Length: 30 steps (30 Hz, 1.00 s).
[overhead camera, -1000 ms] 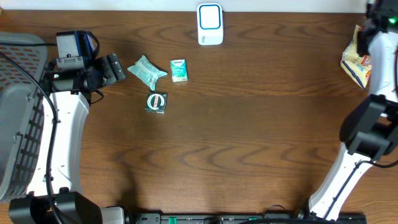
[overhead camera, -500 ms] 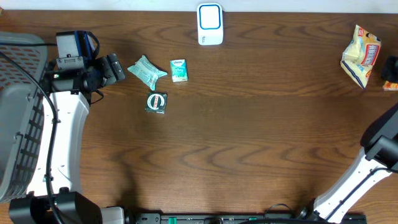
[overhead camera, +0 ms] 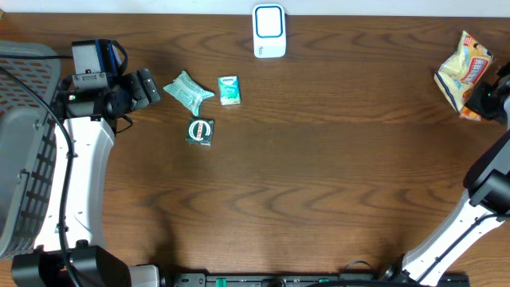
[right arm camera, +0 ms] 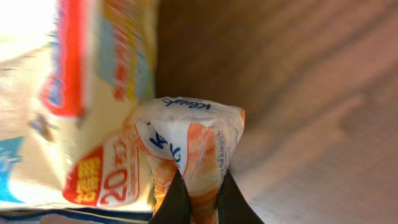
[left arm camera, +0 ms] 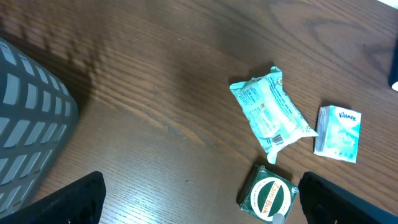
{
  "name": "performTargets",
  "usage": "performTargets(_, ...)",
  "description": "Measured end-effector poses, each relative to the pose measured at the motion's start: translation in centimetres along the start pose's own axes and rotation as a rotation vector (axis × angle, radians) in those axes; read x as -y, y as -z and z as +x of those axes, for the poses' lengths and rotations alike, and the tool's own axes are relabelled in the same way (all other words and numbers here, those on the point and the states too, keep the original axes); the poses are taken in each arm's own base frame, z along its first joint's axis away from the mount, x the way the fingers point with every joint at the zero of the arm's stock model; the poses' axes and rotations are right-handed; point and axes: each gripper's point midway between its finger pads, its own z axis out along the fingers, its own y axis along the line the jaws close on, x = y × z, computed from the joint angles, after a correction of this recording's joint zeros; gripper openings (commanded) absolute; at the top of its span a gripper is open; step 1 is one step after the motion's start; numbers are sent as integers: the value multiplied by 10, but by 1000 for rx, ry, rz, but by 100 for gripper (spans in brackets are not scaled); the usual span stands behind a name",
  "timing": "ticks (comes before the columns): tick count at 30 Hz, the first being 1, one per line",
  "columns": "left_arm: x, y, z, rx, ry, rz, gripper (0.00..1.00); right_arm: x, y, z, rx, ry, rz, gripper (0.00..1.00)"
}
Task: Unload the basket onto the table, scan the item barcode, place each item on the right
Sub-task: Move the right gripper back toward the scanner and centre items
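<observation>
Right gripper [right arm camera: 194, 198]: report state and load. — OPERATOR

Jaws pressed together, pinching a small orange-and-white packet beside the bag [overhead camera: 459, 67]. The bag is at 2 o'clock on the table [overhead camera: 319, 199], at the right edge of the overhead view. Whether the packet rests on the wood or hangs from the pinch cannot be told. — TECHNICIAN

Left gripper? — OPERATOR

Left gripper [overhead camera: 150, 86]: spread wide, holding nothing, at 10 o'clock, just beside the wipes [overhead camera: 188, 92]. — TECHNICIAN

Handling properties of the bag? — OPERATOR

Judged from appearance:
1. Light. Load on the jaws would be low.
2. Soft film skin. The body is likely to sag and swing below a seam pinch.
3. Slick surface. A grip on the flat panel is likely to slide.
4. Contents probably crushable. Do not clamp the body.

The crimped seam is the stiffest part and the correct place to hold. The present pinch is on the small packet, not on the bag. — TECHNICIAN

Scanner and barcode? — OPERATOR

The scanner [overhead camera: 269, 30] stands at 12 o'clock, well apart from the bag. No barcode shows on the bag or the held packet in any view. The wrist view shows only a printed face with red and blue panels. Expect to turn the packet and hold its panel flat toward the scanner. — TECHNICIAN
</observation>
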Motion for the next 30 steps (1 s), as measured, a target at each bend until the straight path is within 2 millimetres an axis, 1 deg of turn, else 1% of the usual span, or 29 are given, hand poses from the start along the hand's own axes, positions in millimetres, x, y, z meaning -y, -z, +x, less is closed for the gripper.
performTargets(6, 0, 0, 0, 0, 0, 0, 98, -37, 1, 0, 2, 20, -125, 1)
performTargets(7, 0, 0, 0, 0, 0, 0, 98, -42, 1, 0, 1, 27, -133, 8)
performTargets(8, 0, 0, 0, 0, 0, 0, 98, -46, 1, 1, 0, 33, -136, 19)
performTargets(9, 0, 0, 0, 0, 0, 0, 98, -48, 1, 2, -5, 32, -132, 23)
performTargets(11, 0, 0, 0, 0, 0, 0, 98, -45, 1, 5, -17, 36, -101, 24)
performTargets(12, 0, 0, 0, 0, 0, 0, 98, -42, 1, 7, -23, 35, -82, 30)
performTargets(13, 0, 0, 0, 0, 0, 0, 98, -39, 0, 8, -28, 31, -64, 41)
performTargets(14, 0, 0, 0, 0, 0, 0, 98, -36, 0, 9, -34, 27, -48, 61)
performTargets(16, 0, 0, 0, 0, 0, 0, 98, -31, 0, 12, -45, 28, -25, 63)
performTargets(17, 0, 0, 0, 0, 0, 0, 98, -28, 0, 13, -50, 26, -15, 62)
performTargets(19, 0, 0, 0, 0, 0, 0, 98, -26, 1, 16, -60, 25, -6, 58)
performTargets(22, 0, 0, 0, 0, 0, 0, 98, -24, 1, 16, -62, 25, 5, 56)
performTargets(24, 0, 0, 0, 0, 0, 0, 97, -24, 3, 15, -57, 26, 5, 58)
performTargets(25, 0, 0, 0, 0, 0, 0, 98, -25, 6, 13, -50, 26, 5, 61)
performTargets(26, 0, 0, 0, 0, 0, 0, 98, -26, 11, 10, -39, 26, 2, 63)
performTargets(28, 0, 0, 0, 0, 0, 0, 98, -30, 25, 1, -7, 28, -5, 71)
performTargets(30, 0, 0, 0, 0, 0, 0, 98, -40, 47, -12, 41, 37, -33, 77)
